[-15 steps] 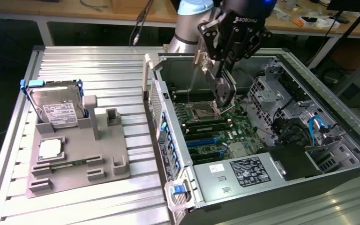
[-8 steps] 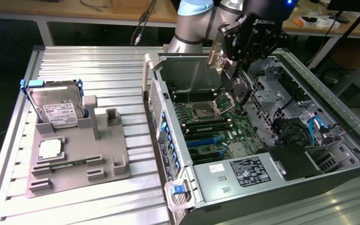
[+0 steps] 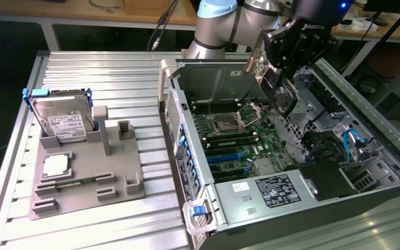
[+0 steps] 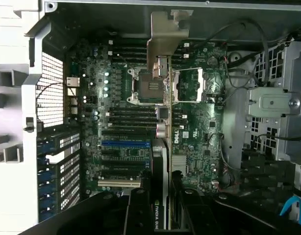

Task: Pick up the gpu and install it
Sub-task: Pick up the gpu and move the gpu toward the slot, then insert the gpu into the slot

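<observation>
One card up in the air: the gripper is clamped on the gpu, holding it on edge above the open case. From the wrist, the dark fingers pinch the card on both sides. It shows edge-on, slim as a blade, with its metal bracket at the far end, hanging over the motherboard beside the CPU socket. Out on the table, the hard drive stands in a grey fixture, well apart from the case.
</observation>
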